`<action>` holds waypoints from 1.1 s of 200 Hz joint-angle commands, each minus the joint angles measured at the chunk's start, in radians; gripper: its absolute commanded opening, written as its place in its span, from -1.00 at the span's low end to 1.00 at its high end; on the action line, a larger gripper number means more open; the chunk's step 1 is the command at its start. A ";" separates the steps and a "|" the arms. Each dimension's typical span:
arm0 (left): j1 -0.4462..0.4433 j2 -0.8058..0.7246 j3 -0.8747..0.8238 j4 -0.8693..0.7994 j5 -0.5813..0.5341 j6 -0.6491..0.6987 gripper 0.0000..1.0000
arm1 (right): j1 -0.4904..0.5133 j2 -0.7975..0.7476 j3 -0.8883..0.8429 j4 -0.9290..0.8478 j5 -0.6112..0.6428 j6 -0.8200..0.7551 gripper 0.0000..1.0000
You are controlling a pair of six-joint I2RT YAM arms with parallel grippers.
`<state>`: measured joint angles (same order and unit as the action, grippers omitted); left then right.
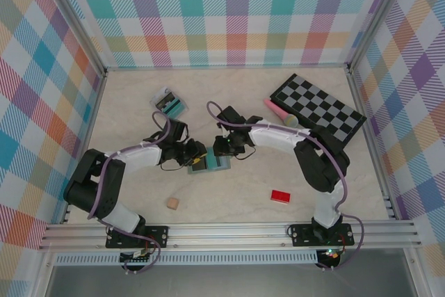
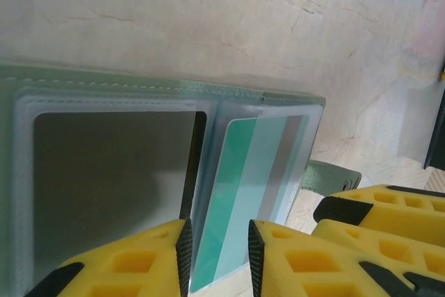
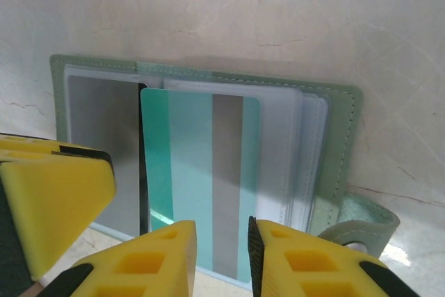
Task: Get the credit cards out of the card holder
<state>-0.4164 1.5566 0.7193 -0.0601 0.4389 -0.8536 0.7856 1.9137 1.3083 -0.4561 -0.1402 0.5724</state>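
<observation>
The wallet [image 3: 342, 130] is pale green, with a teal card [image 3: 184, 172] that has a grey stripe and a dark grey card [image 2: 111, 186]. Right of the wallet are a black and grey checked board [image 1: 318, 110] and a red block [image 1: 281, 196], and left of it a tan cube [image 1: 172, 204]. The table [image 1: 243, 81] is cream with thin veins; the walls [image 1: 229, 12] have bright checks.

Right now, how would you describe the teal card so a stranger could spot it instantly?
Near the table's middle, left of the checkered board, lies the open pale green card holder. The teal card lies on its right half; unlike the dark grey card beside it, it is bright teal with a grey stripe.
</observation>
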 commanded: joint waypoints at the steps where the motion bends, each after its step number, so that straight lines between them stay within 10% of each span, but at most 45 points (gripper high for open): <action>1: 0.004 0.037 0.012 0.054 0.053 -0.015 -0.45 | 0.001 0.028 0.038 -0.048 0.000 0.017 -0.46; 220: 0.004 0.058 0.014 0.111 0.118 0.127 -0.65 | 0.001 0.134 0.086 -0.149 0.014 0.035 -0.47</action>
<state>-0.4164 1.6337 0.7246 0.0124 0.5243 -0.7712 0.7856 2.0136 1.3861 -0.5484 -0.1364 0.5915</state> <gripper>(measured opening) 0.199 0.267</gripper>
